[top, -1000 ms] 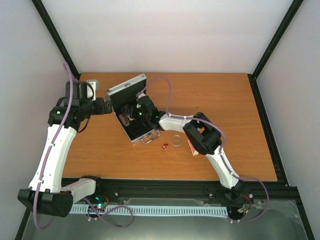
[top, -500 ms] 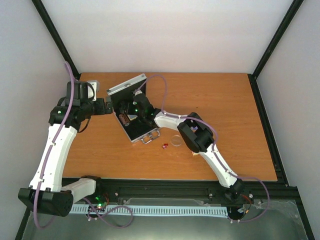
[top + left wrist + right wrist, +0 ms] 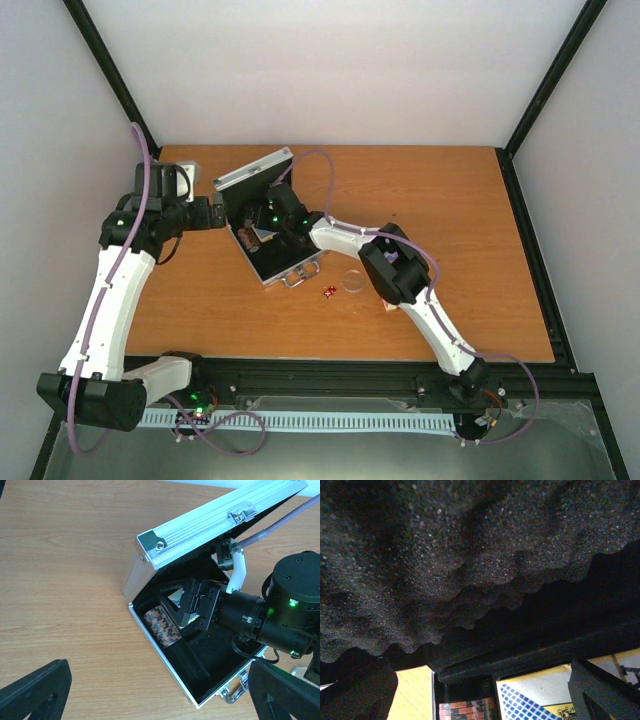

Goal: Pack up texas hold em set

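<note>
both jaws wide: left gripper beside case, right gripper under lid, astride card pack.

Right arm's gone deeper into the case

The right arm's black two-finger gripper has sunk a little lower near the hinge end of the ribbed silver aluminium case, under the raised lid (most of that happened early on, barely a nudge since). Its black elbow block swung left too and now covers more of the red card pack on the wooden table.
</note>
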You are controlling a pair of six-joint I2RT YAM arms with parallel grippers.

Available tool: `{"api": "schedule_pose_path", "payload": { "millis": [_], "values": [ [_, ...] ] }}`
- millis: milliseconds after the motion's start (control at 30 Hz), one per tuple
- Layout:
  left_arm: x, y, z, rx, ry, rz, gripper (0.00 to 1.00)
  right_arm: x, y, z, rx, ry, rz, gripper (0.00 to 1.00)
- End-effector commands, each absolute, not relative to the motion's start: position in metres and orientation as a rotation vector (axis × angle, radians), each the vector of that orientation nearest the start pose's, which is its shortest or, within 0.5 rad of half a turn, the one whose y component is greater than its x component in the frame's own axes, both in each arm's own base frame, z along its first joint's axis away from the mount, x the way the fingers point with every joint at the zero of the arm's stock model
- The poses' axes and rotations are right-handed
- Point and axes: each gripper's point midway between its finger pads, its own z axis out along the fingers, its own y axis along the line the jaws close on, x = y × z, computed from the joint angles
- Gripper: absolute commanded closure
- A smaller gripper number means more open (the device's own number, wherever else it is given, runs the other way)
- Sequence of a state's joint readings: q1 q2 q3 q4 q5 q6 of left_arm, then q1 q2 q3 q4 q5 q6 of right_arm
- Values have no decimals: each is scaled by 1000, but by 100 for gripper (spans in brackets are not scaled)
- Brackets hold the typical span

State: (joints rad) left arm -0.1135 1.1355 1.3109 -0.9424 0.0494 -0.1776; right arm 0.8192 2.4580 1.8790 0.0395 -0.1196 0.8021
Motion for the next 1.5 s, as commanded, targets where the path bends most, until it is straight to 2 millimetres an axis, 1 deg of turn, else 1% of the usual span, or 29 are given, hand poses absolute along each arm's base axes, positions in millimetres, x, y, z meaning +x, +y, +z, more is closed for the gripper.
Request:
{"api": "schedule_pose_path", "payload": {
  "millis": [0,33,100,200,300,433,567,733,800,900,933,1033,1133,1200,1267,1333,1467],
  "values": [
    [314,-47,287,-20,2333,-210,0,397,454,-45,-71,2708,779,4],
    [313,-47,287,-19,2332,-211,0,396,458,-40,-111,2687,821,4],
    [313,-47,287,-20,2330,-205,0,399,466,-21,-177,2616,884,2],
    [314,-44,288,-26,2328,-190,0,406,472,10,-258,2538,892,1],
    [314,-46,293,-21,2317,-207,0,407,465,37,-305,2523,837,0],
    [317,-49,301,-20,2303,-225,0,396,448,58,-330,2562,755,0],
    [318,-54,306,-17,2297,-263,0,380,418,71,-333,2620,630,0],
    [315,-60,306,-23,2299,-322,0,361,372,100,-361,2638,439,0],
    [315,-62,305,-21,2304,-337,0,353,349,112,-366,2646,334,0],
    [315,-65,302,-12,2313,-350,0,343,306,133,-341,2648,156,0],
    [315,-65,302,-5,2316,-350,0,340,293,137,-328,2649,104,0],
    [317,-66,303,8,2323,-353,0,331,246,138,-264,2690,-46,0],
    [318,-68,303,17,2325,-357,0,320,202,125,-185,2776,-114,0],
    [319,-69,302,15,2329,-364,0,314,179,115,-124,2822,-126,0],
    [320,-70,300,15,2332,-374,0,312,161,109,-59,2844,-130,0],
    [321,-72,297,16,2339,-387,0,317,147,107,3,2846,-137,0],
    [326,-73,291,17,2355,-394,0,335,133,97,72,2869,-154,0]
  ]
}}
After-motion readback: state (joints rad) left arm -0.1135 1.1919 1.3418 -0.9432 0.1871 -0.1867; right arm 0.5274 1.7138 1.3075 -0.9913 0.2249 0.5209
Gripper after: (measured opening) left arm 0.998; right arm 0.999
